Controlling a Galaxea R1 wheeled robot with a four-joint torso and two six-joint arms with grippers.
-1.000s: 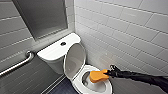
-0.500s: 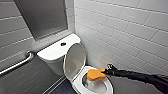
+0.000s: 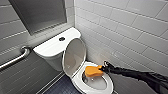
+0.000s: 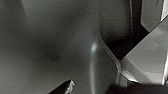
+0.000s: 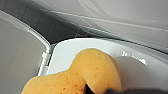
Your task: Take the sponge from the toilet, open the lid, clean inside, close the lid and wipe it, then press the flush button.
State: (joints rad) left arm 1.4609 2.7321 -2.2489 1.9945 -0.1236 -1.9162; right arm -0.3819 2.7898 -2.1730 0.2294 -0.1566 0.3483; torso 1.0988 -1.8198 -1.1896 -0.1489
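Note:
The white toilet (image 3: 50,48) stands against the tiled wall with its lid (image 3: 74,56) raised against the tank. The dark flush button (image 3: 62,39) sits in the middle of the tank top. My right gripper (image 3: 102,68) reaches in from the right and is shut on the orange sponge (image 3: 93,71), which is held over the bowl's back part, just above the seat ring (image 3: 108,85). In the right wrist view the sponge (image 5: 82,72) looms large before the white seat (image 5: 65,50) and upright lid (image 5: 20,50). A dark fingertip (image 4: 63,88) of my open left gripper shows against a grey surface.
A metal grab bar (image 3: 15,60) runs along the left wall. A grey framed panel (image 3: 40,13) hangs above the tank. White tiled wall (image 3: 125,30) stands close on the right of the toilet. Dark floor tiles (image 3: 60,86) lie left of the bowl.
The right gripper and sponge have edged slightly toward the lid side of the bowl. Everything else is as it was.

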